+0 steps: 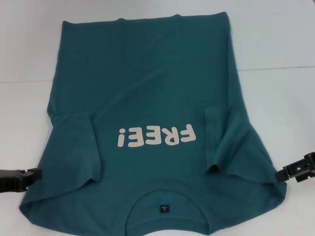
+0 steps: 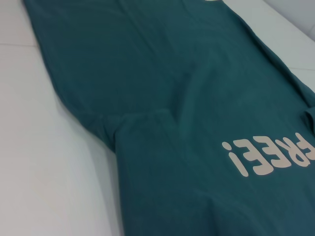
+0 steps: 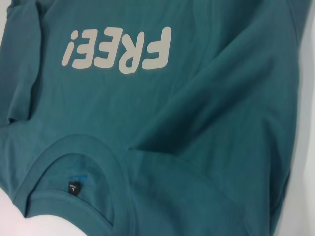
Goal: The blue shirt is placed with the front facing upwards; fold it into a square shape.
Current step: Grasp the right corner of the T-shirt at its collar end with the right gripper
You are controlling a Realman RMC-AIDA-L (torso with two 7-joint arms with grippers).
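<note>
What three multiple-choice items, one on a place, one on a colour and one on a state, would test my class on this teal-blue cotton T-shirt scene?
1. Where does the round ribbed neck of the teal-blue cotton T-shirt lie?
A. at the table's far edge
B. at the edge nearest the robot
C. under the left sleeve

2. What colour is the "FREE!" chest print?
A. off-white
B. red
C. black

3. How do the two short sleeves lie?
A. spread outward
B. rolled into tubes
C. folded inward onto the body

Answers:
1 B, the round ribbed neck with its small dark label sits at the near edge in the head view.
2 A, the letters are pale against the teal.
3 C, the left sleeve and right sleeve both overlap the front.
</note>
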